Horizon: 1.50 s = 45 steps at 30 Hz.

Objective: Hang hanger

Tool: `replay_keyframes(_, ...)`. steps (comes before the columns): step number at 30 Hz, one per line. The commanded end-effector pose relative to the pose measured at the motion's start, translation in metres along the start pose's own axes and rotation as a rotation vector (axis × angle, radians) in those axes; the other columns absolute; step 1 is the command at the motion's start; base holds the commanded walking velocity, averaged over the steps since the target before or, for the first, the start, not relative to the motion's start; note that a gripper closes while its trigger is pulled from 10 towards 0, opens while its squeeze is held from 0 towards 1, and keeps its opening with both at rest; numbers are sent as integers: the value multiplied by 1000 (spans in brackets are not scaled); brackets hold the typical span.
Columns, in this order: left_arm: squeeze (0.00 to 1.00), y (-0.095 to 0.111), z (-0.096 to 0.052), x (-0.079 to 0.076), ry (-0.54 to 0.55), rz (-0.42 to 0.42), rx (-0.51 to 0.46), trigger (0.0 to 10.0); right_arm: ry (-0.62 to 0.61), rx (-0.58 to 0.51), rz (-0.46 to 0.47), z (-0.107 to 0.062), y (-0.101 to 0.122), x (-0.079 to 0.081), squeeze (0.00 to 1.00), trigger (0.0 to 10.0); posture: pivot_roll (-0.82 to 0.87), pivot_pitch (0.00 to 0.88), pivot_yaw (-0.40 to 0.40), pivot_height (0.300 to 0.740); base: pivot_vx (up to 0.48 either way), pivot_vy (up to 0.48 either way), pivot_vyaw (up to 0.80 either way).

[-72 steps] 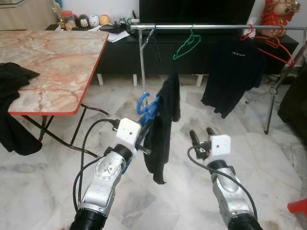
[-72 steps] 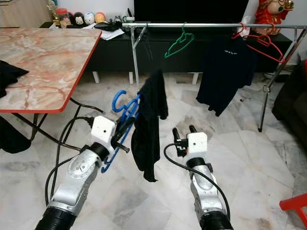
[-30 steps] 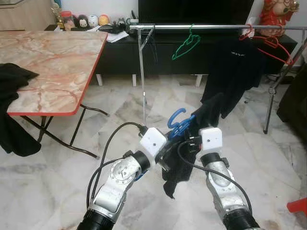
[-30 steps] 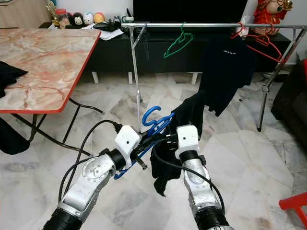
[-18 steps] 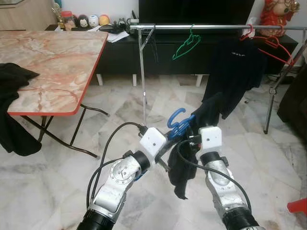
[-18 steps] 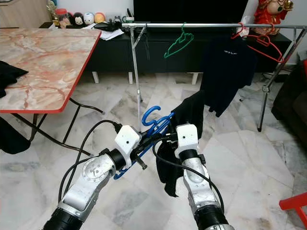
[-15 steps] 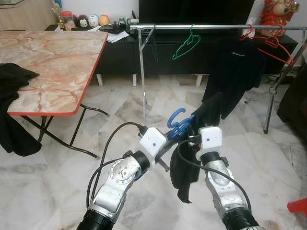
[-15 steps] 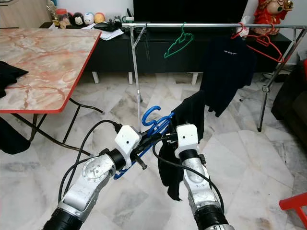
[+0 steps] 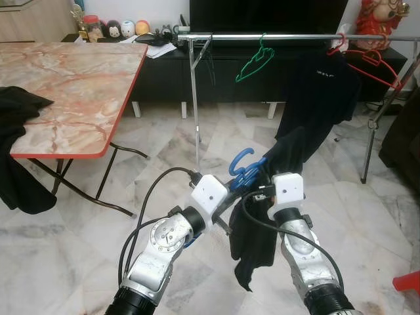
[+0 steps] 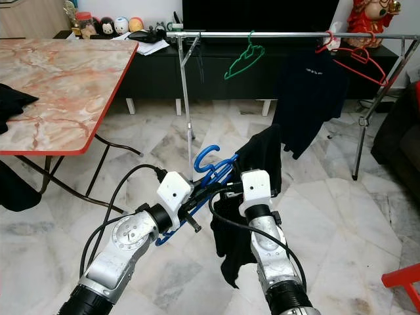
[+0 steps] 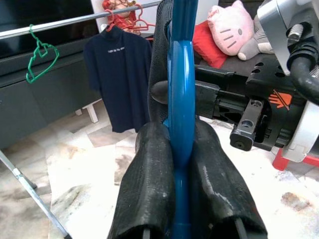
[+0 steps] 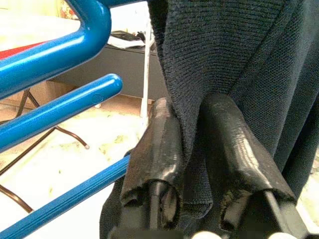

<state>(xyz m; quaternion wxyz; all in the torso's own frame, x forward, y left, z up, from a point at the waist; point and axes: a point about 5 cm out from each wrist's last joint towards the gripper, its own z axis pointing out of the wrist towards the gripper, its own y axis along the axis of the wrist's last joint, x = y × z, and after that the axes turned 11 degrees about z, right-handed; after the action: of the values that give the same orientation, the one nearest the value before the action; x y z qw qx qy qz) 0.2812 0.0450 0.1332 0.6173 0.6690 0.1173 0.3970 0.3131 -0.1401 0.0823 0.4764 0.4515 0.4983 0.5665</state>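
Note:
A blue plastic hanger is held low in front of me, well short of the metal clothes rail. My left gripper is shut on the hanger's bar, one finger on each side. A black garment drapes over the hanger and hangs toward the floor. My right gripper, just right of the left one, is shut on a fold of that black garment. The hanger's hook curls up and left, away from the rail.
On the rail hang a green hanger, a dark shirt and a red hanger. A marble-top table with black cloth stands at the left. A red stool is at the right edge. Marble floor lies ahead.
The left gripper has carried the hanger right. The right gripper came in and shut on the garment. The garment's lower end has since swung and dropped lower.

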Motion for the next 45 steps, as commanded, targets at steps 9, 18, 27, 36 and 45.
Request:
replay_keyframes(9,0,13,3,3,11,29,-55,10000,6,-4,-2,2,1,1,0,0,19,0,-15,740,0,0,0)
replay_keyframes(18,0,3,0,5,24,55,8,10000,108,12,4,4,2,12,0,0,15,0,-16,740,0,0,0)
replay_keyframes(27,0,-16,-3,0,-9,123,127,10000,191,-17,-9,11,17,17,0,0,8,0,-20,740,0,0,0)
replay_keyframes(36,0,-23,-4,-11,-72,111,164,10000,241,-60,-35,17,35,16,0,0,5,0,-20,740,0,0,0)
replay_keyframes(45,0,-32,-7,-17,-119,128,225,10000,407,-4,-113,12,38,22,0,0,5,0,-20,740,0,0,0)
